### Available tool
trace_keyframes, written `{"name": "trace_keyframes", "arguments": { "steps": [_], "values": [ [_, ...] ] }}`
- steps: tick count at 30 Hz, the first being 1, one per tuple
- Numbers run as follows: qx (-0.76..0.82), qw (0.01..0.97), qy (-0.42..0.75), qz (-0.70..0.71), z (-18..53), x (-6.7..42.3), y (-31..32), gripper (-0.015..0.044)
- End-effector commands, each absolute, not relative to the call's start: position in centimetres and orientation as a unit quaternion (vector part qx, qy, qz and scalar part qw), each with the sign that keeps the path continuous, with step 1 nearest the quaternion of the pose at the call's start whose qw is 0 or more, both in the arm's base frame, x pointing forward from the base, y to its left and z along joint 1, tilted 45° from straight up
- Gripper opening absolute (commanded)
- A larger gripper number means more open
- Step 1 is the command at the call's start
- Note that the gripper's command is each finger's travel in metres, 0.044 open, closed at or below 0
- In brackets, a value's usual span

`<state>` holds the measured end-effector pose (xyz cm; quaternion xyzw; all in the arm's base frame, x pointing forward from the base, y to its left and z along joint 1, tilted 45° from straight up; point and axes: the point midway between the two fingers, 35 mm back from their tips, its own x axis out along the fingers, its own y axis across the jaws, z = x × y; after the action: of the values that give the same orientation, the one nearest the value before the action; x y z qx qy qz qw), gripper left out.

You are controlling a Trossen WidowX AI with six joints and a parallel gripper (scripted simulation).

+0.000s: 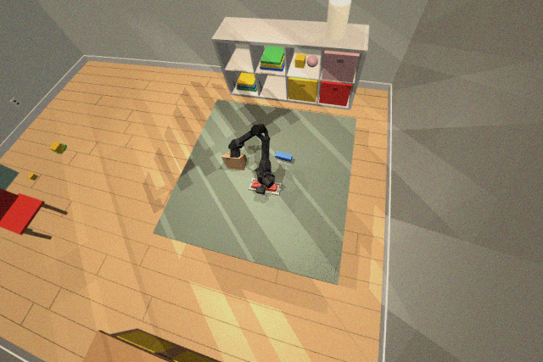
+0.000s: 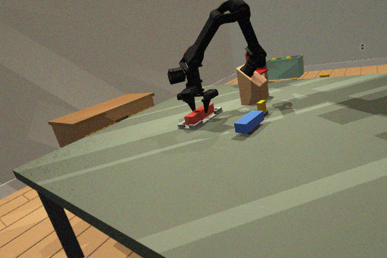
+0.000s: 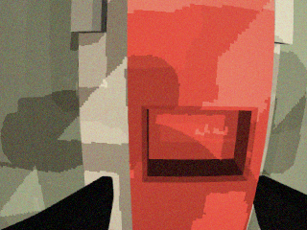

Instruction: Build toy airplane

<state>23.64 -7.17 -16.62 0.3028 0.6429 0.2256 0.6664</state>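
The red fuselage (image 1: 256,184) (image 2: 195,115) (image 3: 192,86) lies level in the pale cradle of the jig (image 2: 217,110) (image 3: 101,117); its underside is hidden. The wrist view shows an open rectangular socket in its top. My gripper (image 2: 199,110) (image 3: 184,188) is open, its fingers low on either side of the fuselage. A gap shows at the left finger; the right fingertip is very close to the side, and contact is unclear. The blue wing (image 1: 283,156) (image 2: 249,121) lies apart from the jig. The yellow tail fin (image 2: 261,105) stands just behind the wing in the exterior view.
The arm's wooden base block (image 1: 234,161) (image 2: 251,91) stands beyond the jig in the exterior view. The wing and tail fin are near each other on the green table top (image 1: 302,235) (image 2: 218,186). The shelf unit (image 1: 289,34) is beyond the table.
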Motion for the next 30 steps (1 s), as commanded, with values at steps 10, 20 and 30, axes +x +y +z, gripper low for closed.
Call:
{"name": "trace_keyframes", "arguments": {
  "steps": [10, 20, 30],
  "values": [
    [0.302, 0.667, 0.643, 0.226, -16.6, 23.7, -7.2, 0.044],
    [0.304, 0.667, 0.643, 0.223, -9.0, 22.8, -14.7, 0.044],
    [0.346, 0.646, 0.656, 0.181, -9.5, 23.1, -14.8, 0.044]
  ]
}}
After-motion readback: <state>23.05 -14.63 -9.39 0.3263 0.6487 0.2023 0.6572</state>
